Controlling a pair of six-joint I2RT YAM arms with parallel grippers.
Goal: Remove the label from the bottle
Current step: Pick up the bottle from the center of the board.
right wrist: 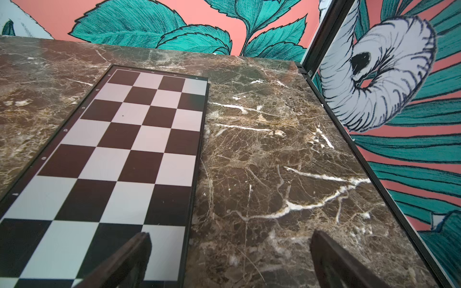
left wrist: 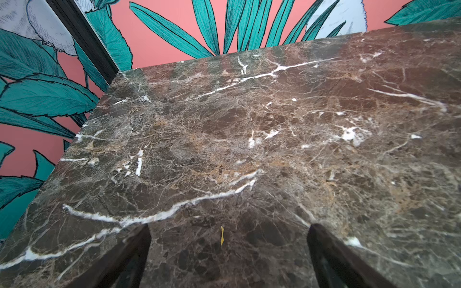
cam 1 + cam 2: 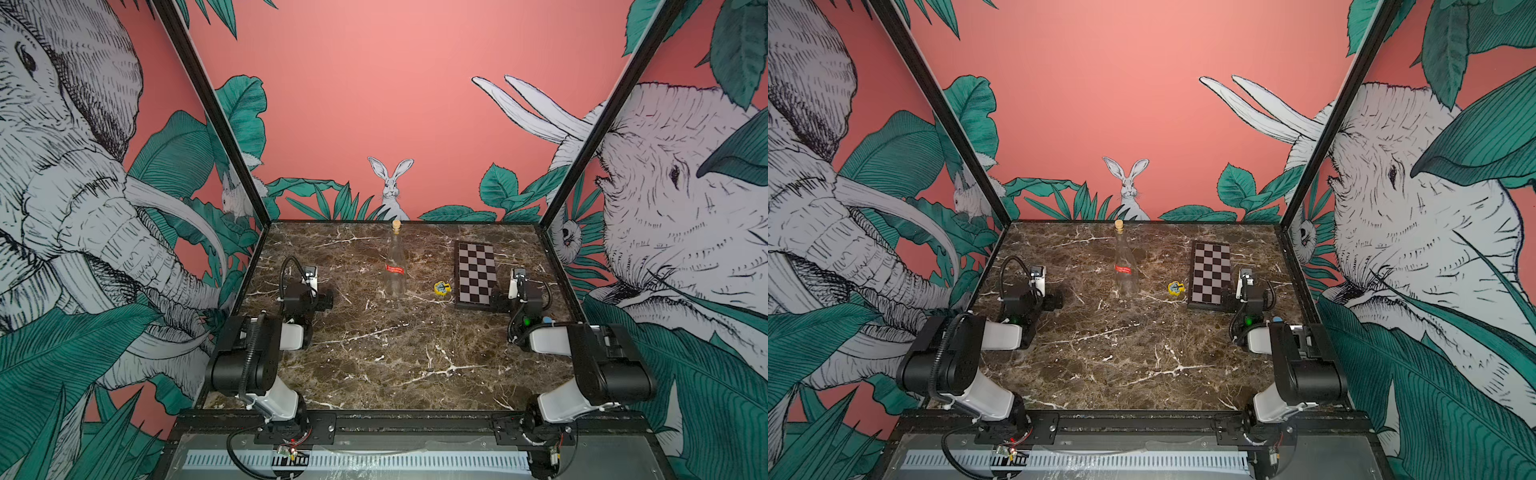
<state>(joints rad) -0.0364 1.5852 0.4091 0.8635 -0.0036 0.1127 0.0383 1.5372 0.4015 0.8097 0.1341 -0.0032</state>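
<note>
The clear glass bottle (image 3: 396, 274) (image 3: 1126, 278) stands upright at the back middle of the marble table, a tan cork (image 3: 397, 225) in its neck. The red label (image 3: 395, 269) (image 3: 1123, 269) is stuck across its body. My left gripper (image 3: 310, 274) (image 3: 1038, 275) rests low at the left, well apart from the bottle. In the left wrist view this gripper (image 2: 229, 227) is open over bare marble. My right gripper (image 3: 517, 276) (image 3: 1246, 277) sits at the right; in the right wrist view it (image 1: 229, 233) is open and empty, straddling the chessboard's edge. Neither wrist view shows the bottle.
A black-and-white chessboard (image 3: 477, 274) (image 3: 1211, 272) (image 1: 124, 149) lies flat at the back right, beside my right gripper. A small yellow round object (image 3: 442, 287) (image 3: 1176, 287) lies between board and bottle. A tiny yellow fleck (image 2: 222, 235) lies on the marble. Patterned walls enclose three sides.
</note>
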